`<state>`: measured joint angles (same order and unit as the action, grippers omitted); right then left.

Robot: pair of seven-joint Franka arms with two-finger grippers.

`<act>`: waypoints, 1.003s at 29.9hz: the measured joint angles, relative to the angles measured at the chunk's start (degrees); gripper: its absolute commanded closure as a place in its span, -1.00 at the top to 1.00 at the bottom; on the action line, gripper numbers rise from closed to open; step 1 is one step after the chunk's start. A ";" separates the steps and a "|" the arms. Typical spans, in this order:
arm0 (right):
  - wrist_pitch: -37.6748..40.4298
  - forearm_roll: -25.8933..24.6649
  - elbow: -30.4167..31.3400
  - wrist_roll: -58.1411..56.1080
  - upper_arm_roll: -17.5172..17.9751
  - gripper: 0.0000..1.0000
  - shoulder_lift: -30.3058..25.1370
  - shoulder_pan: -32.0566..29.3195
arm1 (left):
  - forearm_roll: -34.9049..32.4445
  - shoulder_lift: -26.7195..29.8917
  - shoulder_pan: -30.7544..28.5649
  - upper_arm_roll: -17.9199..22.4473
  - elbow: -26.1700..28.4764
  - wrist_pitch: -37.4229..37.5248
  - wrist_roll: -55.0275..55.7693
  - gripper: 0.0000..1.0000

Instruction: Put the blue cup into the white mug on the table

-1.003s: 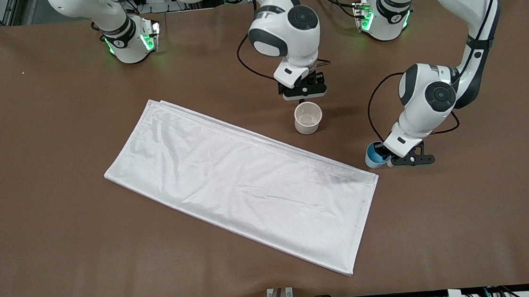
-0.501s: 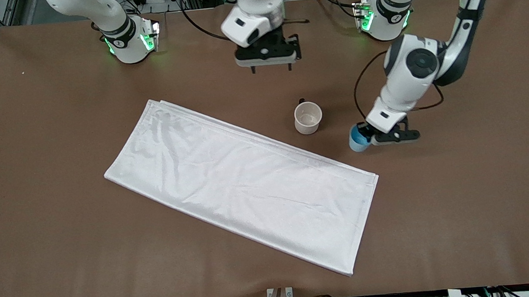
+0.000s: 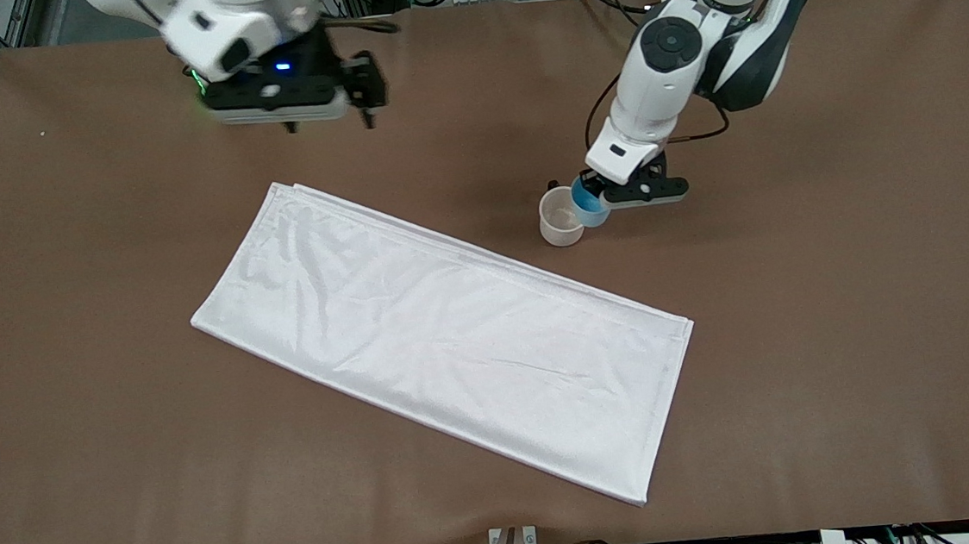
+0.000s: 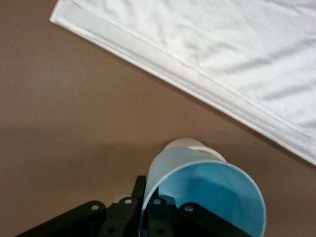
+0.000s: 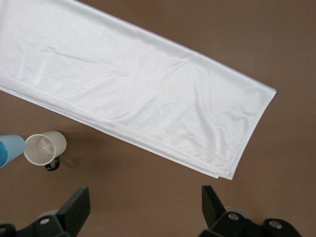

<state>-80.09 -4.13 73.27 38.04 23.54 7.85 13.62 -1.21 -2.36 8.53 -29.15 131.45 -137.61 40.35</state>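
The white mug (image 3: 561,217) stands upright on the brown table (image 3: 843,322), its small dark handle on the side toward the robots' bases. My left gripper (image 3: 595,197) is shut on the rim of the blue cup (image 3: 589,203) and holds it up, tilted, over the mug's edge on the left arm's side. In the left wrist view the blue cup (image 4: 205,197) fills the foreground and the mug (image 4: 190,144) peeks out past it. My right gripper (image 3: 330,120) is open and empty, up over the table near the right arm's base. The right wrist view shows the mug (image 5: 45,147) and the cup (image 5: 10,149).
A big white folded cloth (image 3: 446,335) lies slantwise across the middle of the table, nearer to the front camera than the mug. It also shows in the left wrist view (image 4: 207,59) and the right wrist view (image 5: 138,94).
My left gripper has carried the blue cup up off the table to the mug's edge. My right gripper has left the mug and drawn back toward its own base.
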 measured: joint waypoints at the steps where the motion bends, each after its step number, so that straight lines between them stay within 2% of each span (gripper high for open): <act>1: 0.55 0.05 0.00 -1.82 0.01 1.00 -0.54 -1.31 | 0.00 -0.19 0.05 -0.36 0.13 0.00 0.19 -1.00; 7: 3.55 0.16 0.00 -10.07 -0.16 1.00 -3.24 -8.69 | 0.00 -1.96 0.26 -0.98 -0.05 -0.15 0.36 -1.00; 10: 4.46 0.20 0.01 -13.86 -1.43 1.00 -4.11 -11.20 | 0.00 -3.01 0.21 -0.97 -0.58 -0.17 0.36 -1.00; 14: 4.83 1.49 0.07 -21.38 -6.07 1.00 -4.71 -12.50 | 0.00 -4.24 0.28 -0.98 -1.06 -0.48 0.36 -1.00; 20: 4.81 6.39 0.36 -30.76 -14.94 1.00 -4.77 -13.95 | 0.00 -6.71 0.62 -0.99 -2.01 -0.76 0.36 -1.00; 23: 4.54 7.18 1.39 -33.64 -17.02 1.00 -4.78 -14.99 | 0.00 -7.94 1.02 -1.03 -2.38 -0.80 0.35 -1.00; 27: 2.51 7.42 3.99 -35.44 -17.60 1.00 -4.91 -16.09 | 0.00 -9.10 1.24 -1.06 -2.63 -0.92 0.35 -1.00; 28: 1.71 7.42 4.87 -35.51 -17.60 1.00 -5.01 -16.17 | 0.00 -9.30 1.24 -1.06 -2.66 -0.92 0.35 -0.92; 29: 0.95 7.42 5.69 -35.52 -17.59 1.00 -5.14 -16.17 | 0.00 -9.49 1.24 -1.06 -2.68 -0.92 0.35 -0.61; 30: 0.18 7.42 6.59 -35.52 -17.56 1.00 -5.30 -16.17 | 0.00 -9.67 1.24 -1.06 -2.70 -0.92 0.35 -0.19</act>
<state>-79.90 3.30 79.86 2.52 5.98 2.55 -2.54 -1.21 -12.02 9.78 -30.21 128.75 -138.54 40.70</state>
